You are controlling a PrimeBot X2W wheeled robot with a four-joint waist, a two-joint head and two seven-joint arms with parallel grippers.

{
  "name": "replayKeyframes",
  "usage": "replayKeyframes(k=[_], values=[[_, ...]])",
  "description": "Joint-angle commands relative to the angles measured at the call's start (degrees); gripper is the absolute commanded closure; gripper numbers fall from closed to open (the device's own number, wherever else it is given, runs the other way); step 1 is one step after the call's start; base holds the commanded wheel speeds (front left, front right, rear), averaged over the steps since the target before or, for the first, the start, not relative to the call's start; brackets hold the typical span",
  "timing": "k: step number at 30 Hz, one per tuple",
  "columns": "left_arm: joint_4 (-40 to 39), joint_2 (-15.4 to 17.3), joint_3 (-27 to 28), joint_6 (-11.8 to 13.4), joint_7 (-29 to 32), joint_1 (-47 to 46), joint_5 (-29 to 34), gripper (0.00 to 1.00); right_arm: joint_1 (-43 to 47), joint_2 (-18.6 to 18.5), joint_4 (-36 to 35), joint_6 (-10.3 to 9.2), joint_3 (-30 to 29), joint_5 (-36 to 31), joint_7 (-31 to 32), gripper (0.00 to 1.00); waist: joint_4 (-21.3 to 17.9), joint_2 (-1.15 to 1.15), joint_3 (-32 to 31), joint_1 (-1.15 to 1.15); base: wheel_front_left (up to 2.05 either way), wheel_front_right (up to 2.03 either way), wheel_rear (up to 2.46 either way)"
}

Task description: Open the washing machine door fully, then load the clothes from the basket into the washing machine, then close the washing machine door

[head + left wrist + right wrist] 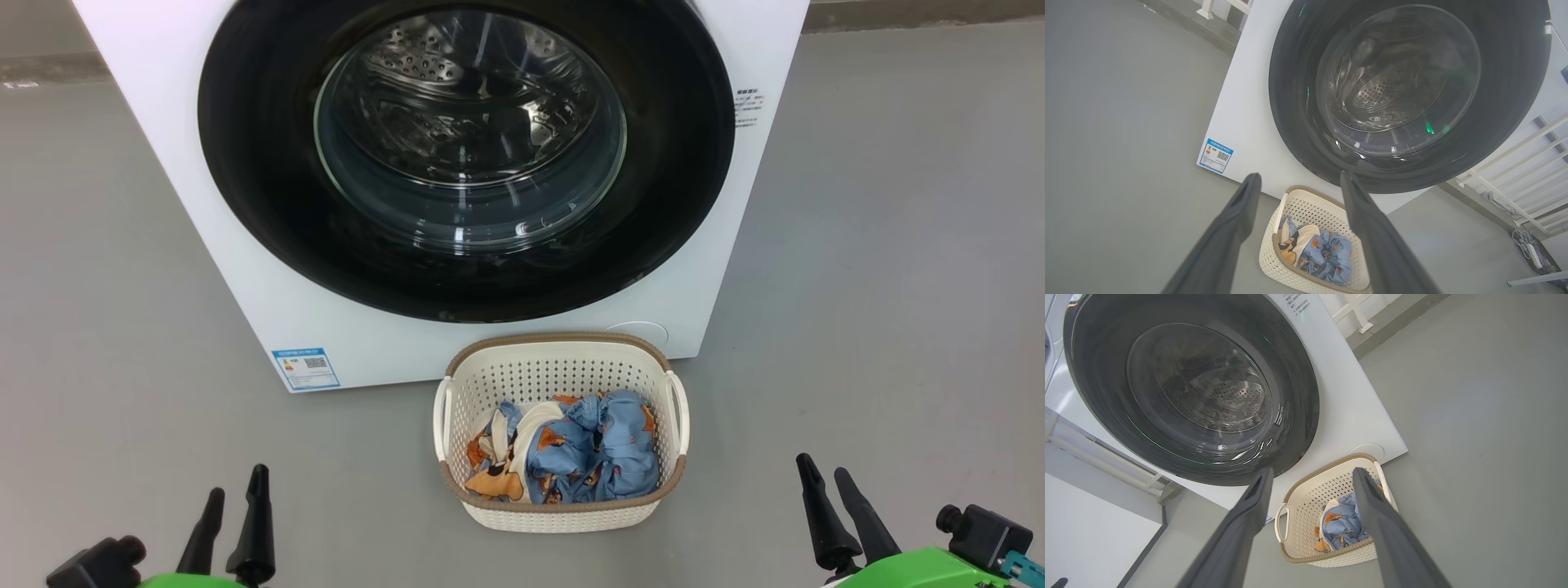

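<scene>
One big white front-loading washing machine (245, 269) stands with one round door (261, 163) of glossy black rim and clear glass. Its front bears one small blue label sticker (306, 368) and one round white cap (637, 333). One cream perforated plastic basket (555, 371) has two side handles (442, 416) and holds one heap of light-blue patterned clothes (588, 457), whose separate garments cannot be counted. The left gripper (237, 483) and the right gripper (823, 467) make two, with four long dark fingers (255, 523) in all.

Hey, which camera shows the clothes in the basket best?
The head view: it looks down on the clothes, whole and unobstructed in the basket. Both wrist views see them at a slant; in the right wrist view one jaw of the right gripper hides their right edge.
</scene>
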Motion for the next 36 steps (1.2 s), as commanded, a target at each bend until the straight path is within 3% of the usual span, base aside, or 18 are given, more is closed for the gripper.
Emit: replayKeyframes(k=[1, 36], values=[[-1.83, 1.18, 1.17, -0.11, -0.89, -0.8, 2.03, 0.0, -0.62, -0.97, -1.73, 0.06, 0.98, -1.82, -0.85, 0.0, 0.04, 0.0, -0.02, 0.0, 0.0, 0.0, 0.0], [-3.11, 2.56, 0.78, -0.17, -6.63, -0.24, 21.9, 0.0, 1.56, -1.76, -3.73, 0.08, 0.38, -21.84, -6.54, 0.0, -0.11, 0.0, 0.12, 0.0, 0.0, 0.0, 0.0]])
